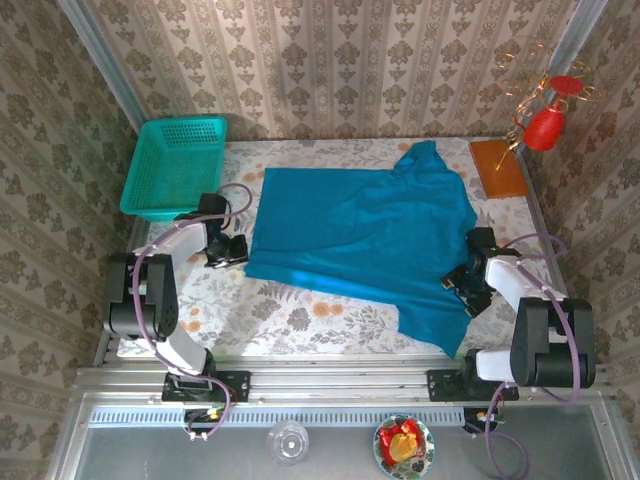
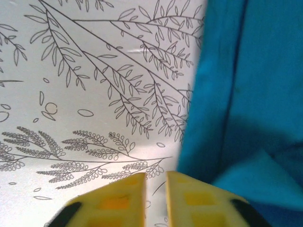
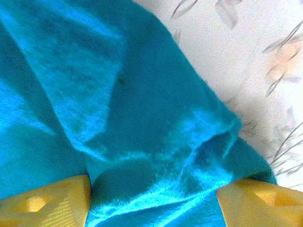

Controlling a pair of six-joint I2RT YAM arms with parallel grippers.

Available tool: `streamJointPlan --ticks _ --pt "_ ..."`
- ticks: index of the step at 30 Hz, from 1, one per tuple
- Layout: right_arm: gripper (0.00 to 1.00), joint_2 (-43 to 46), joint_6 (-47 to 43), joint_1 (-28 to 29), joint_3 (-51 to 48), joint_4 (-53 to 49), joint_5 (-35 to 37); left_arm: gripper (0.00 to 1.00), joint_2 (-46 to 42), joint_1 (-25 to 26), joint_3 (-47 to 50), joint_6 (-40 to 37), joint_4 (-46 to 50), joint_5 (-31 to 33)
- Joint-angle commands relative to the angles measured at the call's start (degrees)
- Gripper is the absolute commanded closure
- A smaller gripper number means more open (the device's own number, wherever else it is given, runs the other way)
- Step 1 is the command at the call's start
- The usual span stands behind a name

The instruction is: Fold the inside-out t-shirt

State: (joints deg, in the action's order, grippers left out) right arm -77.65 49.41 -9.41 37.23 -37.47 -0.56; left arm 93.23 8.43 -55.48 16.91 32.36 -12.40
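When we look down from above, we see a table with a white flower-and-leaf cloth on it, and tan patterned wallpaper walls stand close around three sides. A plain teal-blue cotton t-shirt lies spread out in the middle of the table. It is mostly flat, with one part reaching toward the far wall and one part hanging down toward the near right. A teal-green plastic mesh basket sits in the far left corner, apart from the shirt. A flat orange-brown board lies in the far right corner, and a red ornament with curly copper wire hangs above it. Along the near edge runs a grey metal rail. In front of it we see a clear round glass and a small patterned plate with something red and yellow on it. The left gripper sits low on the table just beside the shirt's left edge. In its own camera, its yellow fingers stand only a little apart, with bare tablecloth showing between them and the blue shirt edge just to the right; it holds nothing. The right gripper is over the shirt's right side. Its yellow fingers are spread wide, and bunched blue cloth lies loose between them, not pinched.
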Motion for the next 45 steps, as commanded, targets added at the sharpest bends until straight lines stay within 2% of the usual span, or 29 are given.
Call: streamJointPlan --ticks 1,5,9,13,18,19,26,30,34,36,39,42,45 --pt "0.28 -2.90 -3.00 -3.68 1.31 -0.57 2.17 0.75 -3.36 0.54 1.65 1.29 -2.11 -0.19" --pt "0.28 -3.96 -5.22 -7.10 4.35 -3.19 5.12 0.70 -8.48 0.63 3.93 2.60 -0.76 0.17" --pt "0.29 0.90 -5.88 -7.42 5.70 -5.54 6.51 0.71 -12.37 1.86 6.36 2.78 1.56 -0.80" --pt "0.31 5.12 -9.43 -6.45 5.66 -5.35 0.92 0.71 -13.54 6.08 8.35 4.17 2.53 -2.22" --pt "0.34 5.71 -17.14 -1.01 4.52 0.47 -18.16 0.70 -11.89 8.79 10.56 6.71 -3.61 -6.60" --pt "0.34 4.98 -17.36 0.72 4.71 1.25 -20.13 0.69 -11.34 9.06 10.36 6.82 -4.50 -7.24" --pt "0.36 -2.55 -16.48 12.79 7.46 4.74 -23.96 0.69 -5.55 9.68 8.70 5.78 -4.94 -8.15" --pt "0.36 -7.01 -16.10 15.73 8.72 4.24 -20.80 0.73 -5.91 9.99 11.68 6.18 -3.36 -7.77" --pt "0.35 -9.13 -14.08 15.48 9.13 -0.33 -11.76 0.77 -9.52 10.55 16.13 8.13 -3.55 -8.51" --pt "0.34 -8.92 -12.82 14.96 8.40 -2.70 -7.51 0.78 -11.93 10.73 17.82 9.23 -3.11 -8.56" --pt "0.34 -6.35 -11.50 13.86 5.79 -3.84 -5.01 0.78 -15.35 10.82 19.01 10.49 -2.20 -9.11" --pt "0.33 -3.06 -11.05 13.54 3.42 -3.27 -4.19 0.75 -18.12 10.75 16.46 10.62 -0.57 -8.41" --pt "0.33 -2.43 -11.50 13.45 3.15 -3.22 -3.12 0.70 -17.63 9.78 9.96 8.90 1.12 -5.92"
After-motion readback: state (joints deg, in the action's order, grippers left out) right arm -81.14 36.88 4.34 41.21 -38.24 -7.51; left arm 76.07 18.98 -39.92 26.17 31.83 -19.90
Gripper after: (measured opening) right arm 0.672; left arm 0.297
